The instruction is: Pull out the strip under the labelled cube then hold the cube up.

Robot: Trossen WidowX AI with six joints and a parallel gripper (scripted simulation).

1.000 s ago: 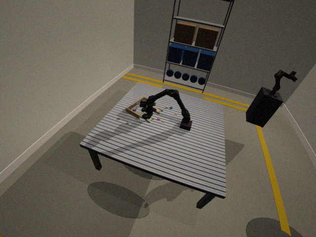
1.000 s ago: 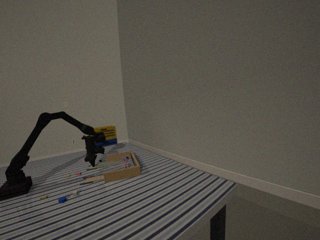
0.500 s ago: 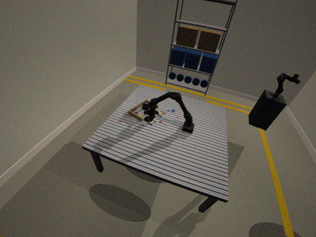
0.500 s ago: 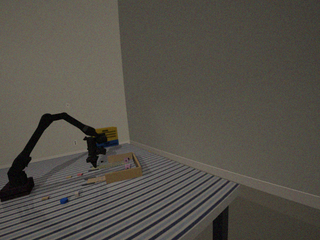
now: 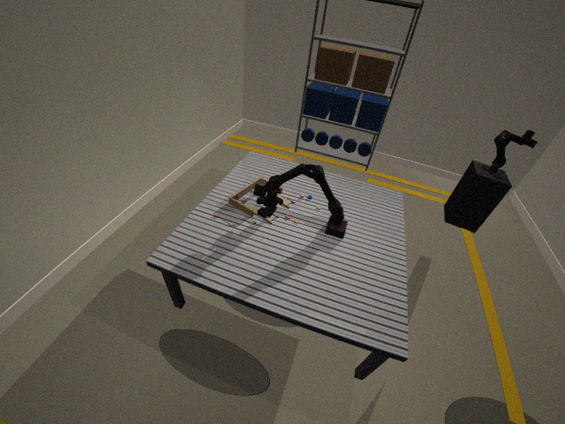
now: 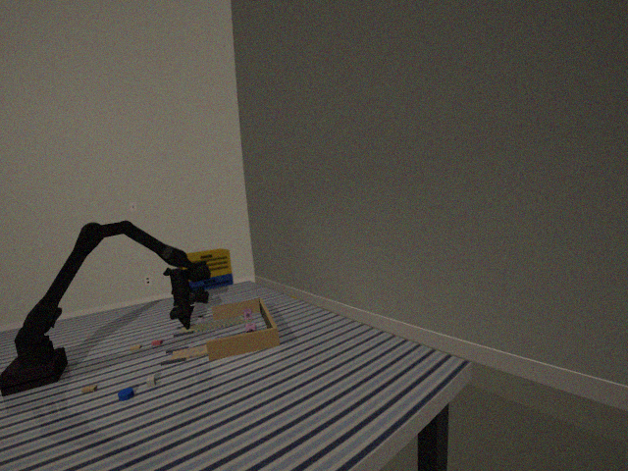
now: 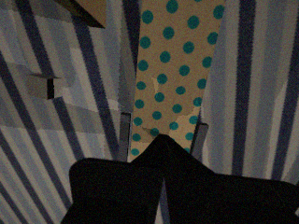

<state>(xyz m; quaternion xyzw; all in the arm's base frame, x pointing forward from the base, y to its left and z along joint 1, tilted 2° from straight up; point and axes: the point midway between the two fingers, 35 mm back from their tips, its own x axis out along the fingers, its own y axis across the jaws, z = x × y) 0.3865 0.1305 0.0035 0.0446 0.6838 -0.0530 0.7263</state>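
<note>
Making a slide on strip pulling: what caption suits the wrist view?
Shut gripper pinching the near end of a tan strip with teal dots lying on the striped table.

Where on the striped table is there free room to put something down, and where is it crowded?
Room: the wide striped table stretch nearer the camera in the top view. Crowded: around the tan tray, where the dotted strip runs under the hand, with small blocks scattered toward the arm's base.
</note>
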